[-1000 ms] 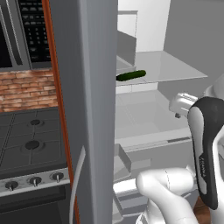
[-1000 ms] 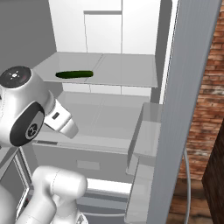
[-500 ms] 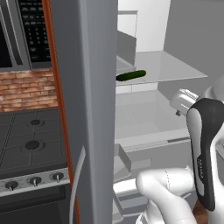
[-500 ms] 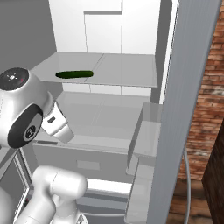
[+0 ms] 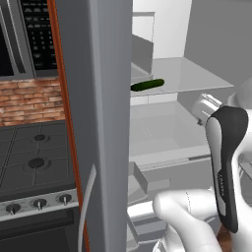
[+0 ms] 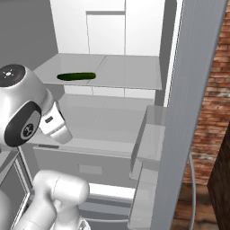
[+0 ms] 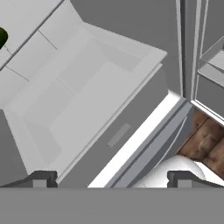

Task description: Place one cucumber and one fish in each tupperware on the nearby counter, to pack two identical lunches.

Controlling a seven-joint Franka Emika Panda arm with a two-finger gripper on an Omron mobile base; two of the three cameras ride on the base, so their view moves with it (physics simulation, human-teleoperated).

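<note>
A dark green cucumber [image 5: 147, 84] [image 6: 76, 76] lies alone on the upper glass shelf [image 6: 130, 74] of the open fridge; its tip shows at the left edge of the hand view [image 7: 1, 37]. My gripper [image 7: 111, 179] is open with nothing between its fingertips [image 7: 41, 178]. It hangs in front of the fridge, below the cucumber's shelf, and looks down over a pale drawer [image 7: 78, 100]. My white hand [image 5: 207, 107] [image 6: 53, 126] shows beside the lower shelf. The fish, the tupperware and the counter are out of view.
The open grey fridge door [image 5: 93, 123] stands close on my left, with a black stovetop [image 5: 34, 162] and a microwave [image 5: 29, 39] beyond it. A second door [image 6: 193, 90] with bins [image 6: 148, 143] stands on the right. Brick wall [image 6: 215, 99] lies behind.
My hand has shifted and turned slightly in front of the lower shelf. The cucumber has not moved and the gripper has stayed open.
</note>
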